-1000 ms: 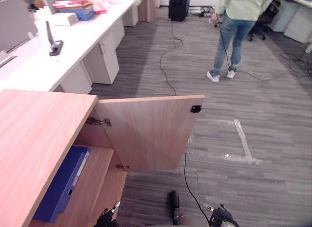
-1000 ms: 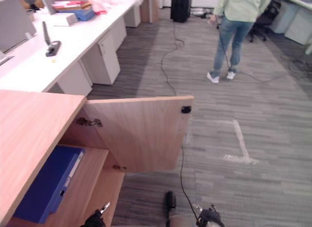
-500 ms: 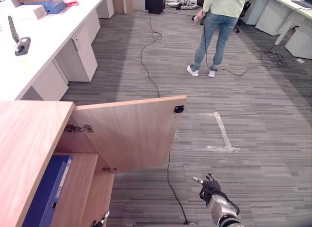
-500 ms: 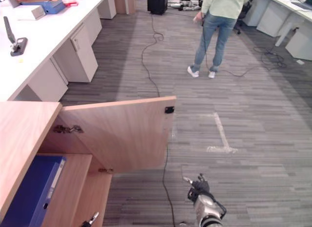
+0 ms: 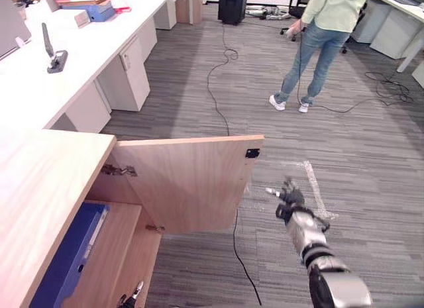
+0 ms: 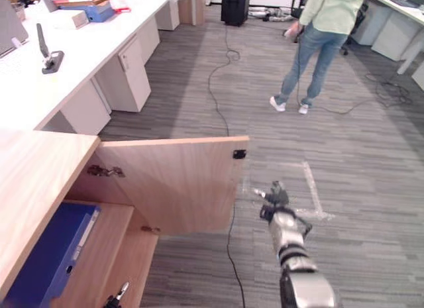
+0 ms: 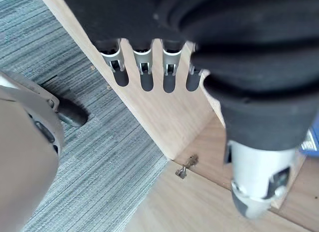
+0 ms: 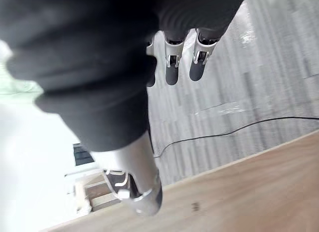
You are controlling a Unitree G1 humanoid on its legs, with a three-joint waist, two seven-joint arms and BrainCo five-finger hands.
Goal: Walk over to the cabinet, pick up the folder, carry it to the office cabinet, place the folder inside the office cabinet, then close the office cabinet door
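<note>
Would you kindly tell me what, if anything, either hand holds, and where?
Nothing is held: the right hand and left hand are open; the blue folder lies in the cabinet.

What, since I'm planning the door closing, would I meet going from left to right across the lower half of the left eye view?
blue folder lying on the cabinet shelf → open cabinet door → right hand held over the carpet
</note>
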